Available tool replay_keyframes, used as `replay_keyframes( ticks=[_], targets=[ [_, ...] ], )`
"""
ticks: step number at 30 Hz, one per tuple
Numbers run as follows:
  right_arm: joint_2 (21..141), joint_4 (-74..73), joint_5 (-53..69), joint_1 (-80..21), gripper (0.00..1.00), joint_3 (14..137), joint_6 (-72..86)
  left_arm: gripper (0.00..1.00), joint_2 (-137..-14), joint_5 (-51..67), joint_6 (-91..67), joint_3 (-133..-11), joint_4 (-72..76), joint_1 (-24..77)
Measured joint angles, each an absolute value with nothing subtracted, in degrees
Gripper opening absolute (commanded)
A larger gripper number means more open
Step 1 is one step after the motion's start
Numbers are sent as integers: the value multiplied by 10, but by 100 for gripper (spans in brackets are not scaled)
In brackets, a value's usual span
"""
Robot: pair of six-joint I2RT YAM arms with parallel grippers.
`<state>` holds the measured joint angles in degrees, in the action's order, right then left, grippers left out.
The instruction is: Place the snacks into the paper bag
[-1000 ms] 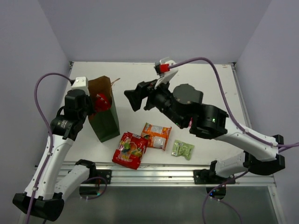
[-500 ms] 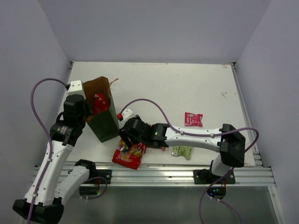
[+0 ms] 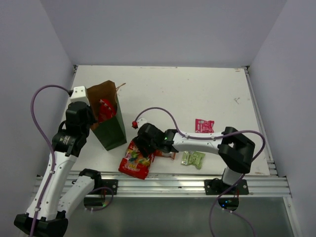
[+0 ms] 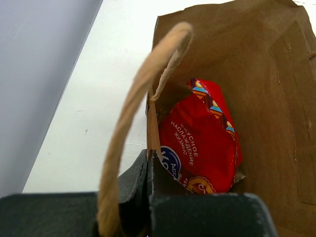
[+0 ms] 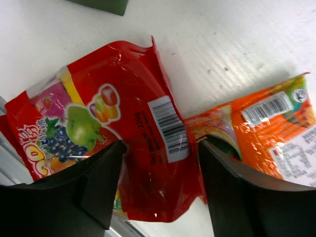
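The dark green paper bag (image 3: pixel 112 132) stands upright at the left, and one large red snack (image 4: pixel 202 143) lies inside it. My left gripper (image 4: pixel 149 160) is shut on the bag's wall beside the loop handle (image 4: pixel 143 84). A second large red snack (image 5: pixel 123 113) lies flat near the table's front edge. My right gripper (image 5: pixel 160 148) is open and low over this snack's barcode end, one finger on each side. The orange-white snack (image 5: pixel 276 128) touches it on the right. The pale green snack (image 3: pixel 192 158) and the pink snack (image 3: pixel 204 126) lie further right.
The table's front edge with its metal rail (image 3: pixel 163 180) runs just below the red snack. The right arm (image 3: pixel 207 143) stretches low across the front of the table. Purple walls close in the left, back and right sides.
The right arm came down from mid-air over the table's middle to the red snack at the front and now straddles it, its jaws a little narrower. The left gripper keeps hold of the bag.
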<state>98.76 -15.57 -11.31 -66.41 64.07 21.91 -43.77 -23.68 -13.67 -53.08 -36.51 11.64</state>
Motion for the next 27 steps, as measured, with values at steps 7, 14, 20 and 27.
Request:
replay_keyframes(
  ticks=[7,14,20,27],
  targets=[
    [1028,-154,-32,-644,0,677,221,0,-437,-236,-128,-531,-365,116],
    [994,-253,-78,-645,0,694,213,0,-437,-232,-128,-530,-364,113],
    [965,-524,-187,-645,0,931,177,0,-437,-227,-128,-530,-364,113],
    [1047,-627,-341,-641,0,1446,103,0,-437,-228,-129,-530,-363,113]
  ],
)
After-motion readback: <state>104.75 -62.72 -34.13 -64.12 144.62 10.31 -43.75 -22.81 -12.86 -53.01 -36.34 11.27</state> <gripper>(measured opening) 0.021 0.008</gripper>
